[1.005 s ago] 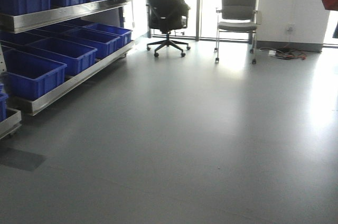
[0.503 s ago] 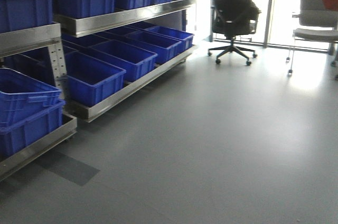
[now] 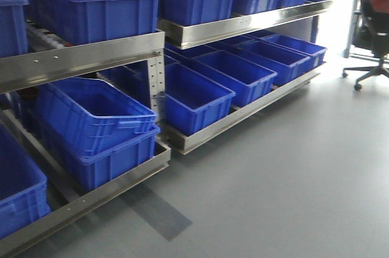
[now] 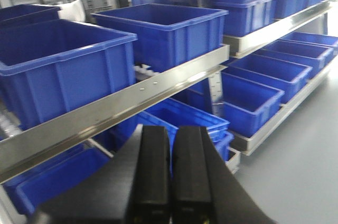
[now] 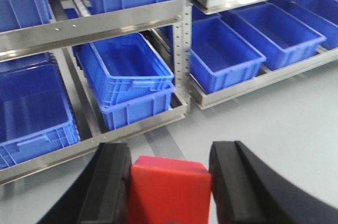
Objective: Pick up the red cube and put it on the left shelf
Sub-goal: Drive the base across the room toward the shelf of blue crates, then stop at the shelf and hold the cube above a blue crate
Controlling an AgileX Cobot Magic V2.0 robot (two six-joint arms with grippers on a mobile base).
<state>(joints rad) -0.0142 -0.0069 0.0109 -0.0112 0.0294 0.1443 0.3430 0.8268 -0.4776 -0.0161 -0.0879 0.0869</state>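
Since a second ago the front view has swung left: the shelf, then only on the left side, now fills most of the picture. The black chair has slid from the middle to the right edge, and the grey chair has gone from sight. The cube is off the shelf, clamped between the two black fingers of the right pincer, low in the right wrist view and over bare grey floor. The left pincer has its fingers pressed together with nothing between them, and it points toward the shelf's upper rail. Blue crates take up every tier: big ones stand side by side on the upper level, close behind the rail, and more line the bottom level. Straight ahead of the cube, a tilted crate sits inside another one on the bottom tier, just left of a perforated steel post that parts two bays. To the right of the post a row of open crates runs along the low tier toward the far end. A darker strip marks the floor in front of the post.
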